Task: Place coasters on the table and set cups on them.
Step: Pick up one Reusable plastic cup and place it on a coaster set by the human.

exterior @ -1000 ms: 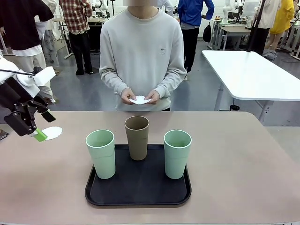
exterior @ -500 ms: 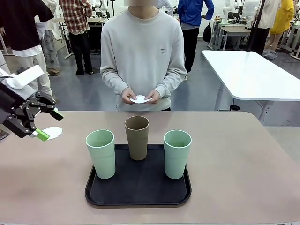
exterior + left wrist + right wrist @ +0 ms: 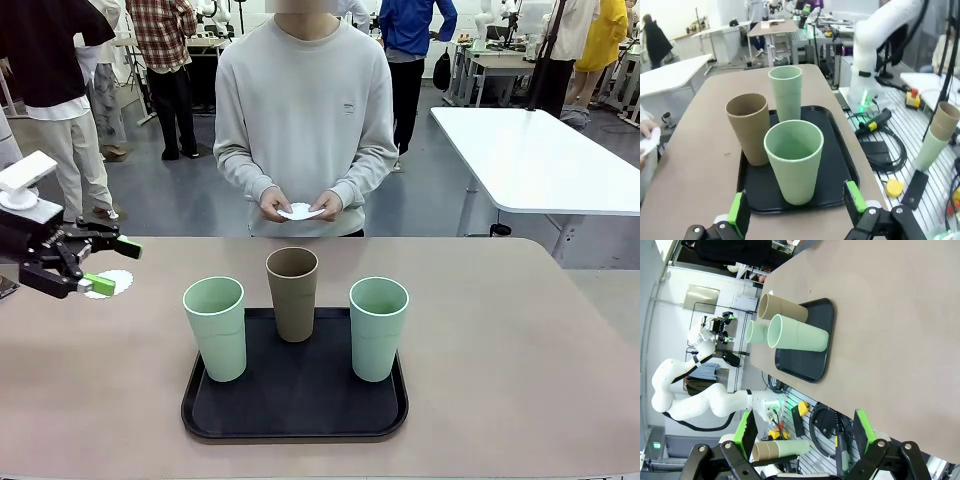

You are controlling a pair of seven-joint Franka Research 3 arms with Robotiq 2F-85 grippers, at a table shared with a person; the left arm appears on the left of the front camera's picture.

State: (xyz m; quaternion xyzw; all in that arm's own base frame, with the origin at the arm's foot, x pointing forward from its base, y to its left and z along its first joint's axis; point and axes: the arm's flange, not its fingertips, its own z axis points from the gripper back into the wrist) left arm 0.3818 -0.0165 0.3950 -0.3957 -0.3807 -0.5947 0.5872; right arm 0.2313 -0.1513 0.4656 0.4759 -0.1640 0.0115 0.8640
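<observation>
L tool [image 3: 113, 266] open, empty, just beside one coaster [image 3: 117, 283] lying flat on counter [image 3: 520, 330], far L. 3 cups [image 3: 292, 292] upright on tray [image 3: 295, 412], awaiting coasters. Person's hands [image 3: 272, 207] hold spare coaster [image 3: 299, 213], prob. for handover. R tool [image 3: 805, 429] open, empty.

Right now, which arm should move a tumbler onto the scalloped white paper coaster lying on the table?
Left. The left gripper, open, hangs beside that coaster, facing the nearest pale mint tumbler.

So the beige-pink table [image 3: 520, 340] just has a black tray [image 3: 295, 402] sitting on the near middle, plus one white coaster [image 3: 122, 281] way over on the far left.
</observation>
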